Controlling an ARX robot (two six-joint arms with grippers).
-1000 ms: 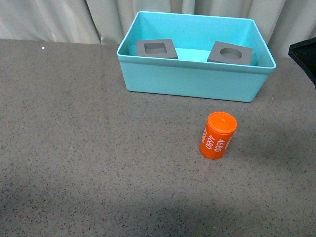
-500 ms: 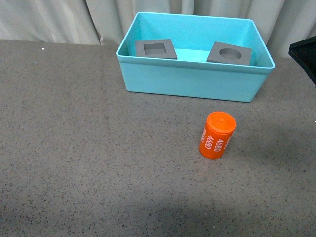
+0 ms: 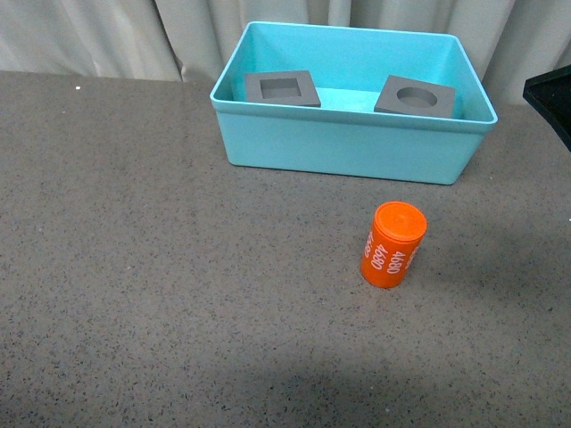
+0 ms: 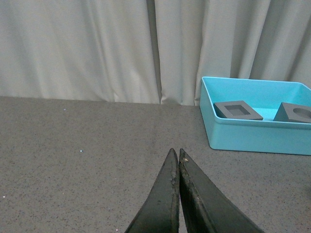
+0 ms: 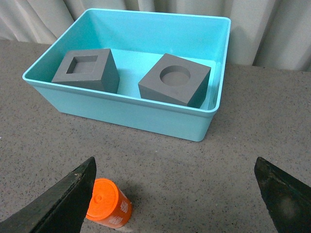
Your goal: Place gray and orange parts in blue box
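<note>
The blue box (image 3: pixel 348 147) stands at the back of the table. Inside it rest two gray cubes, one with a square recess (image 3: pixel 306 92) and one with a round recess (image 3: pixel 390 100). The orange cylinder (image 3: pixel 393 245) with white digits stands upright on the table in front of the box. In the right wrist view my right gripper (image 5: pixel 174 160) is open and hangs above the table before the box (image 5: pixel 121 109). The orange cylinder (image 5: pixel 108 209) sits beside one of its fingers. My left gripper (image 4: pixel 176 151) is shut on nothing, well off to the side of the box (image 4: pixel 252 136).
A pale curtain (image 3: pixel 107 36) hangs behind the gray speckled table (image 3: pixel 134 267). A black object (image 3: pixel 551 98) juts in at the right edge of the front view.
</note>
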